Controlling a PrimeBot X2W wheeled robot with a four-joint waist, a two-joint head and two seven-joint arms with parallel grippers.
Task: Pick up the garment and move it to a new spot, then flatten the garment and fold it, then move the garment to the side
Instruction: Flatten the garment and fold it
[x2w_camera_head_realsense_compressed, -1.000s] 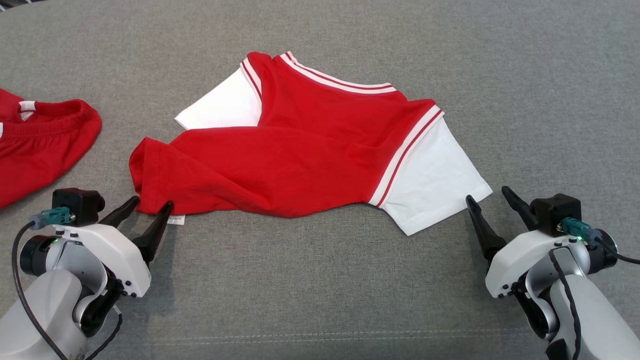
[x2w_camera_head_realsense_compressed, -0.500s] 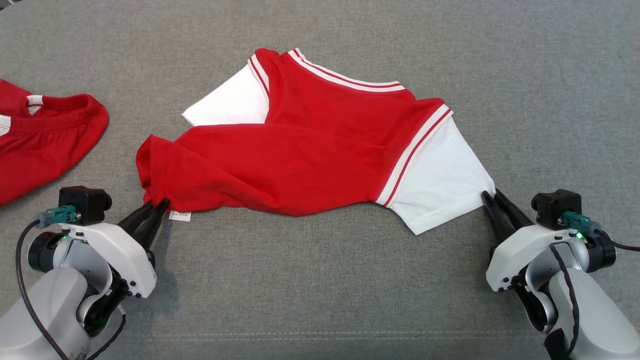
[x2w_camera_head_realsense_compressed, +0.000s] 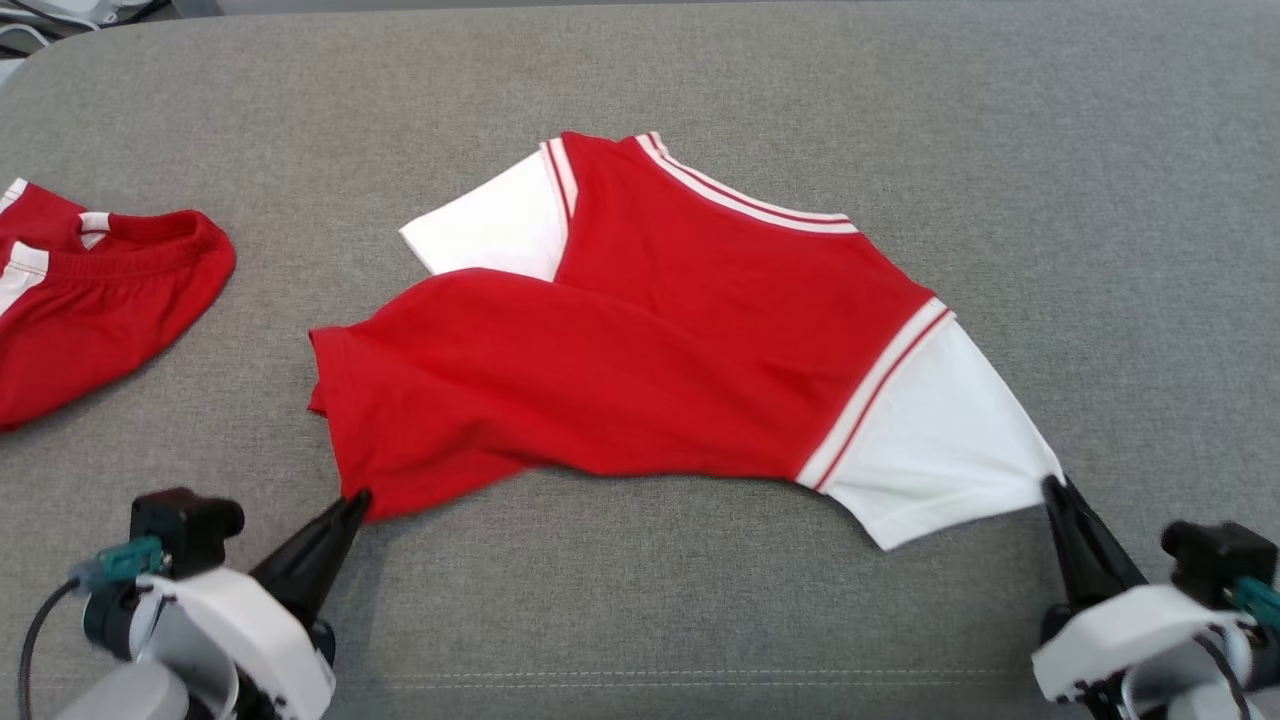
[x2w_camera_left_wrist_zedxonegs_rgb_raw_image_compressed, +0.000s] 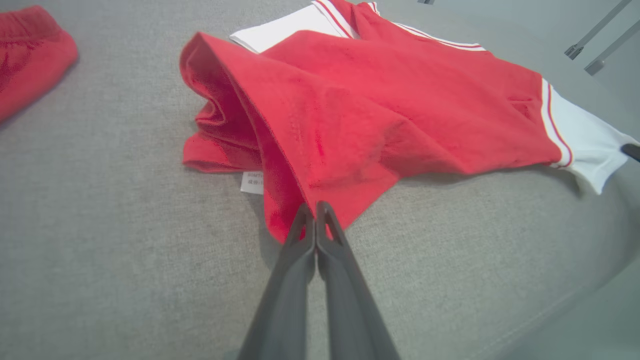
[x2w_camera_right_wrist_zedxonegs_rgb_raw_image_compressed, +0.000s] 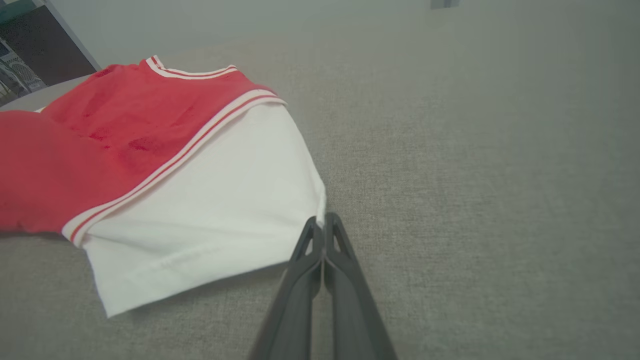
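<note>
The garment (x2w_camera_head_realsense_compressed: 650, 370) is a red shirt with white sleeves and striped trim, spread across the grey padded surface. My left gripper (x2w_camera_head_realsense_compressed: 358, 497) is shut on its red hem corner at the lower left, seen close up in the left wrist view as the left gripper (x2w_camera_left_wrist_zedxonegs_rgb_raw_image_compressed: 315, 206) pinching red cloth (x2w_camera_left_wrist_zedxonegs_rgb_raw_image_compressed: 350, 135). My right gripper (x2w_camera_head_realsense_compressed: 1054, 484) is shut on the corner of the white sleeve at the lower right; in the right wrist view the right gripper (x2w_camera_right_wrist_zedxonegs_rgb_raw_image_compressed: 322, 220) pinches the sleeve's edge (x2w_camera_right_wrist_zedxonegs_rgb_raw_image_compressed: 210, 215). The held corners are close to the surface.
A second red garment (x2w_camera_head_realsense_compressed: 90, 300) lies bunched at the left edge of the grey surface (x2w_camera_head_realsense_compressed: 640, 620). A seam runs along the surface's near edge. Dark equipment shows past the far left corner (x2w_camera_head_realsense_compressed: 70, 12).
Both grippers closed on the garment's corners, then drew back toward me, pulling the hem and sleeve along. The head view has also shifted, so the things sit lower.
</note>
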